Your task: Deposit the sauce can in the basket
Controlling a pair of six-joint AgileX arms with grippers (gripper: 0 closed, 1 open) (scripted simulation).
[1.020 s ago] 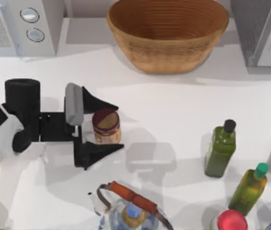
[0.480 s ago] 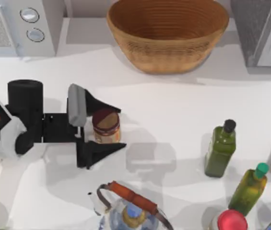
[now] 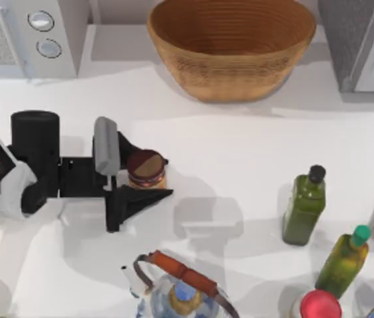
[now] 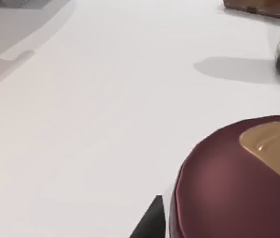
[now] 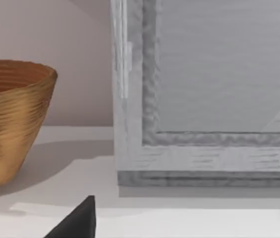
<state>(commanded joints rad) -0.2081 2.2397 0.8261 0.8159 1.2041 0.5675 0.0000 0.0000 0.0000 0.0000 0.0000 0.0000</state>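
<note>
The left gripper [image 3: 148,173] sits toward the counter's [image 3: 239,146] left edge, its jaws narrowed around the sauce can [image 3: 147,169] and seemingly touching its sides. The can stands upright on the counter, well apart from the basket [image 3: 232,46] at the back edge. The right arm is parked near the back right corner

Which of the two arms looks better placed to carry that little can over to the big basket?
The left: its gripper is shut on the small maroon-rimmed sauce can, with the large woven wicker basket farther back on the table.
</note>
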